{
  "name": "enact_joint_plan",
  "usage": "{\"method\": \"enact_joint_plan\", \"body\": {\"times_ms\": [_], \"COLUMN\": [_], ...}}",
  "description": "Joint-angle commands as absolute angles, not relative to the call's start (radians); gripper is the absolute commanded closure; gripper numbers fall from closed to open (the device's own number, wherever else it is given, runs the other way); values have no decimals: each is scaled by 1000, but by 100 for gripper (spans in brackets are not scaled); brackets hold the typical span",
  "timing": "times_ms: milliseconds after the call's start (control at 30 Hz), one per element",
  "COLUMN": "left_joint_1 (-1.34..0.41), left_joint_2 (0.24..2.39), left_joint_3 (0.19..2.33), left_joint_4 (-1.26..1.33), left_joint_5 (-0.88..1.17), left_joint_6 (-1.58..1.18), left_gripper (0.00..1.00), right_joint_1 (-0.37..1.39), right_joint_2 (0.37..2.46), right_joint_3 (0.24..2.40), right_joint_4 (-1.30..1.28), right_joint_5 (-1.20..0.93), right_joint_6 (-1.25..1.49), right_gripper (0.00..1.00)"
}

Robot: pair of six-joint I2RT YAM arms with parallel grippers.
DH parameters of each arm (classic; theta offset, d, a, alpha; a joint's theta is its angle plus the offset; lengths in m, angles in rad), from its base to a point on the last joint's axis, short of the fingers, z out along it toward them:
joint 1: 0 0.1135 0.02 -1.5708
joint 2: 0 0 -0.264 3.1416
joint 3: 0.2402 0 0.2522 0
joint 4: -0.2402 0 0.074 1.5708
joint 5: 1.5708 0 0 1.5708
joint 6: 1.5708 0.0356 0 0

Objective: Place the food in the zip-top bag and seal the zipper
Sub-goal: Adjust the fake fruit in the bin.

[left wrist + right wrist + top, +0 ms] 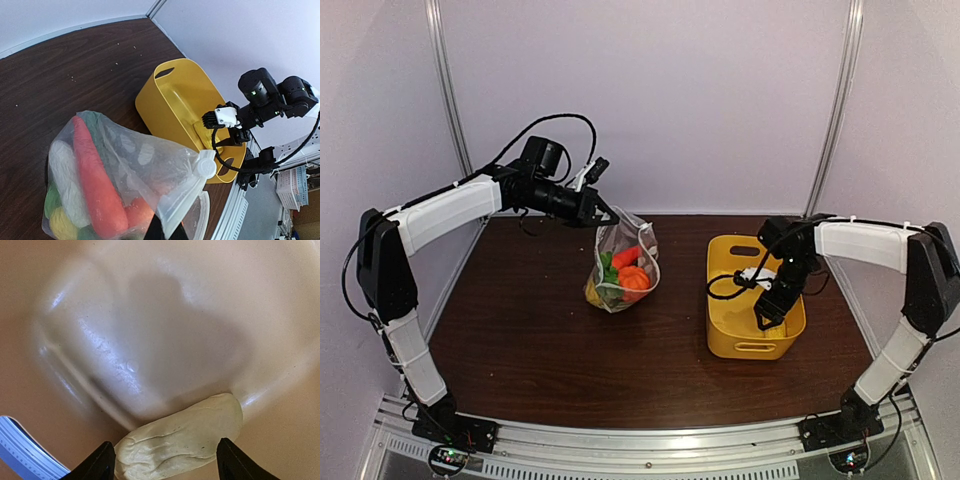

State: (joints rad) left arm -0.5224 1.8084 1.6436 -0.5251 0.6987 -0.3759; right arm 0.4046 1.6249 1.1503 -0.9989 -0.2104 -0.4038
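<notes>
The zip-top bag (623, 265) hangs over the middle of the table, its bottom resting on the wood. It holds food: an orange carrot (92, 175), a white piece (62, 170), green (52, 200) and yellow (62, 225) pieces. My left gripper (605, 218) is shut on the bag's zipper edge (187, 197), just below the white slider tab (206, 165). My right gripper (770, 318) reaches down inside the yellow basket (752, 345). In the right wrist view it (165, 465) stands open, with a pale yellow food piece (185, 435) lying on the basket floor between its fingers.
The yellow basket (170, 100) stands right of the bag, a hand's width away. Its walls (150, 315) close round the right gripper. Pale booth walls ring the brown table (520, 340), and an aluminium rail runs along the near edge (640, 440).
</notes>
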Motion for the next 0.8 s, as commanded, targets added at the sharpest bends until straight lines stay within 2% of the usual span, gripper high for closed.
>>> {"method": "enact_joint_plan", "body": {"times_ms": [0, 200, 367, 633, 767], "left_joint_1": [-515, -515, -515, -515, -515], "left_joint_2": [1799, 1796, 1796, 1796, 1795], "left_joint_3": [1640, 1640, 1640, 1640, 1640], "left_joint_4": [-497, -497, -497, -497, -499], "left_joint_5": [703, 702, 704, 706, 703], "left_joint_6": [-378, -376, -377, -377, -376], "left_gripper": [100, 100, 100, 100, 100], "right_joint_1": [393, 393, 394, 393, 393], "right_joint_2": [1645, 1665, 1705, 1711, 1665], "right_joint_3": [1108, 1098, 1093, 1205, 1256], "right_joint_4": [-992, -989, -995, -1021, -1042], "right_joint_5": [-143, -158, -252, -465, -476], "right_joint_6": [-366, -357, -362, -398, -422], "right_gripper": [27, 24, 23, 25, 26]}}
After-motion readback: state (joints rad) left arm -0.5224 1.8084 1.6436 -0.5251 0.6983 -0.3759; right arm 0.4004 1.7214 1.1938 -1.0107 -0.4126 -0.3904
